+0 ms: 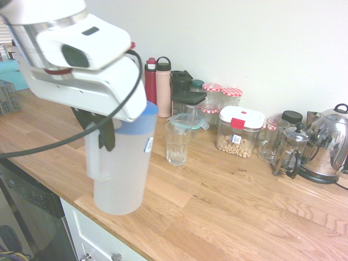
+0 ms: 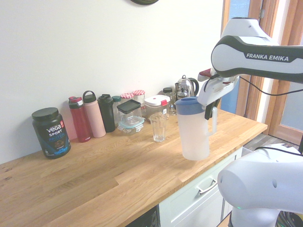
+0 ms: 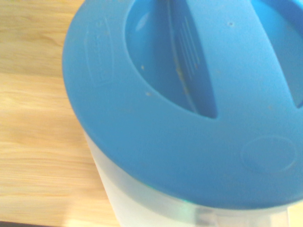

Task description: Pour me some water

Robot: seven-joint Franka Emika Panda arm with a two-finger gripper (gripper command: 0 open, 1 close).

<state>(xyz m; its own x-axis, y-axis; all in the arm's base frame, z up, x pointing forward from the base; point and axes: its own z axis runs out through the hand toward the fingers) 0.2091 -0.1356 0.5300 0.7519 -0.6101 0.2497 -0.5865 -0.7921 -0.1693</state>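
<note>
While gripped by its handle, pitcher (image 2: pixel 192 132) hangs under claw (image 2: pixel 209 111), off countertop (image 2: pixel 118 175)

Pitcher lifted beside the glass on the surface

The pitcher (image 2: pixel 192 130) hangs above the surface (image 2: pixel 118 175), near the glass (image 2: pixel 158 126); bottles (image 2: pixel 94 114), jars (image 1: pixel 228 98) and a kettle (image 1: pixel 326 144) line the wall behind.

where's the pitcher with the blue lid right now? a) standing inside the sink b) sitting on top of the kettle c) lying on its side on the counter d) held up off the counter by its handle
d: the hand is shut on the handle of the pitcher, whose base hangs clear of the wooden counter, a little way from the empty glass.
</note>
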